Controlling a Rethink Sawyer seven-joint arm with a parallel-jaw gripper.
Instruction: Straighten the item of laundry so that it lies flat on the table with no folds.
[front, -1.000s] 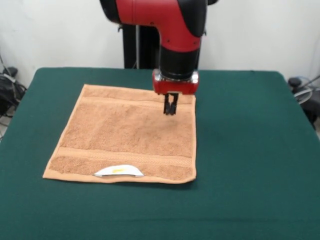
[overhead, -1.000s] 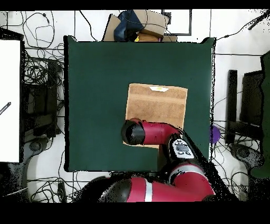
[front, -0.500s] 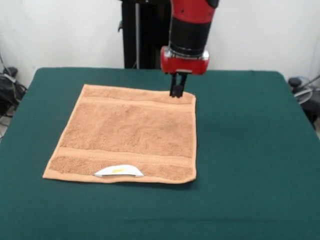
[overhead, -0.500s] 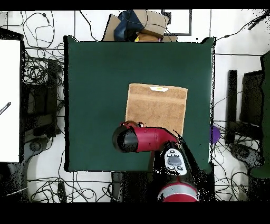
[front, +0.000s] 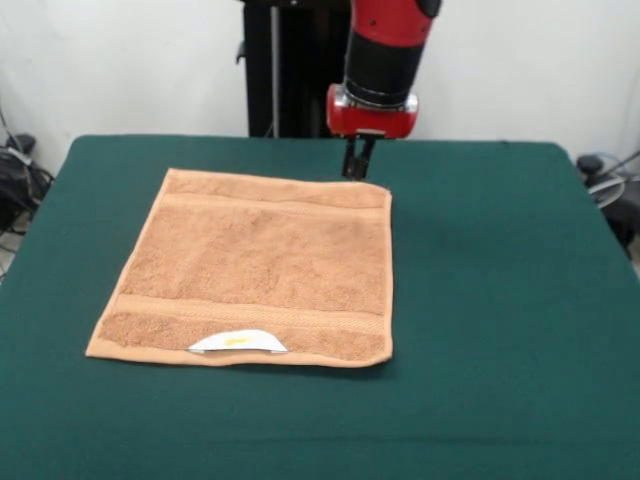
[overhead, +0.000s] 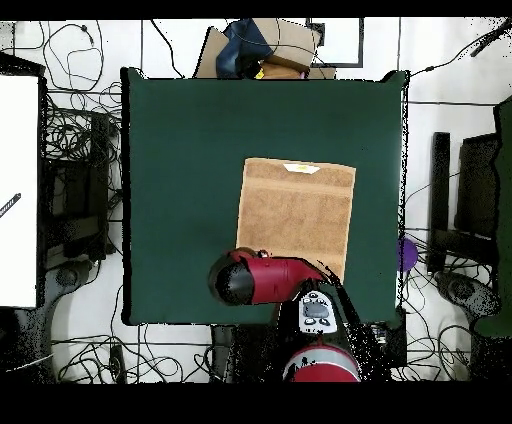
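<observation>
The towel (front: 255, 268) lies spread on the green desk (front: 500, 300), and in both views it looks flat, with no fold or turned-over corner to be seen. Its white label (front: 237, 343) shows at the edge farthest from the arm. The gripper (front: 355, 170) hangs in the air just beyond the opposite edge of the towel, close to one of its corners, and holds nothing. Its jaws appear drawn close together, with no cloth between them.

The towel is close to square, so it has no real long axis; its edges run roughly parallel to the desk's edges. From the jaws, the whole towel lies away from the arm, toward the label side. Judging by this, the straightening looks finished, and any further touch would have to start from that nearest corner.
</observation>
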